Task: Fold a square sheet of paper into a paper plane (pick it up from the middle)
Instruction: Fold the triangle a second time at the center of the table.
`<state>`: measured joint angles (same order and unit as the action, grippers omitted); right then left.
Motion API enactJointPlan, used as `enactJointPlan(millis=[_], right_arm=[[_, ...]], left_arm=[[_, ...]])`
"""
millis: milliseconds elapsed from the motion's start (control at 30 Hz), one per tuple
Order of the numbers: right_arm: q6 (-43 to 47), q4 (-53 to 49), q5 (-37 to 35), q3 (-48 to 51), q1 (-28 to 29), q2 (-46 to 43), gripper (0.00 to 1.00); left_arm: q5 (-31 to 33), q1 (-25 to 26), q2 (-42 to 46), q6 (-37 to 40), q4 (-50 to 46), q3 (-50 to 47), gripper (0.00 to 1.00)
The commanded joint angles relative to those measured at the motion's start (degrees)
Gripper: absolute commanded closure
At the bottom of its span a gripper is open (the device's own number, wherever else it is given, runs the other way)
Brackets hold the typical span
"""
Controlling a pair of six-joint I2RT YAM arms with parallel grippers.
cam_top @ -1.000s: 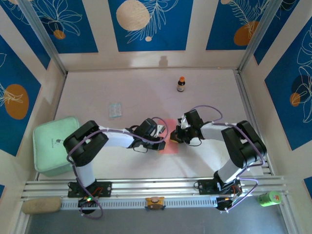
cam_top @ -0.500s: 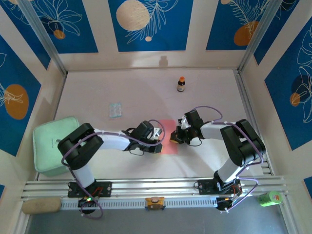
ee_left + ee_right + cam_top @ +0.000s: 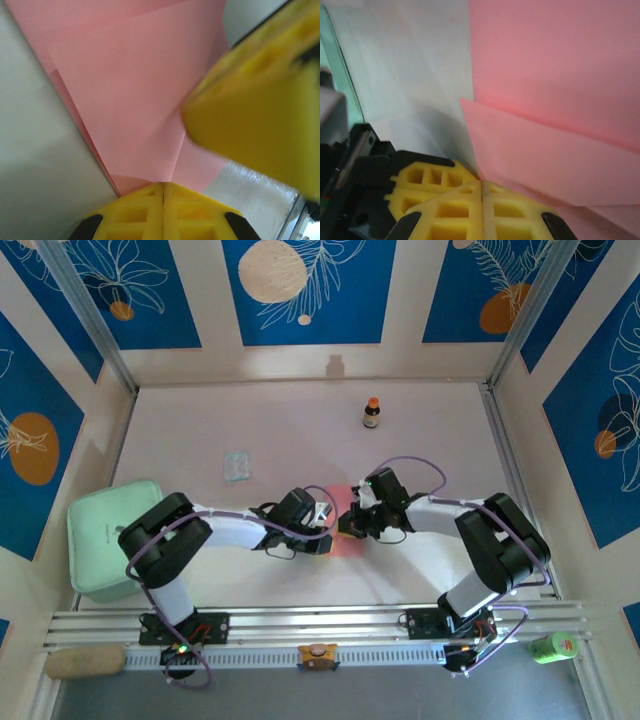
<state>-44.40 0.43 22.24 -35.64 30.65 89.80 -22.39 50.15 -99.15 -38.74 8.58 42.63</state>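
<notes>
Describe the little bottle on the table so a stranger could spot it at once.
On the pale table, look toward the far wall, right of centre. The bottle stands upright there alone: dark, with an orange cap, unlike the flat pale packet farther left.

- Soft, even light is coming from above onto my table (image 3: 300,430), and the overhead view is rendering crisply.
- A faint dark mark is showing on the back wall (image 3: 250,365), left of the bottle.
- At my left wrist, a yellow finger (image 3: 260,115) is looming close and badly blurred; the pink paper (image 3: 135,90) is glowing evenly.
- At my right wrist, a grey shadow is pooling on the table beside the paper's edge.
</notes>
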Motion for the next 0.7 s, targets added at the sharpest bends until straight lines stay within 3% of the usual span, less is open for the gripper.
enactJointPlan(millis=[0, 667], right_arm=[[-1.4, 0.5, -2.0, 1.9, 1.1, 2.7, 1.0], [2.3, -2.2, -5.0, 0.6, -9.6, 2.1, 1.0]], left_arm=[[1.4, 0.5, -0.7, -0.5, -5.9, -1.9, 1.0], [0.8, 0.6, -2.4, -0.6, -5.0, -2.2, 1.0]])
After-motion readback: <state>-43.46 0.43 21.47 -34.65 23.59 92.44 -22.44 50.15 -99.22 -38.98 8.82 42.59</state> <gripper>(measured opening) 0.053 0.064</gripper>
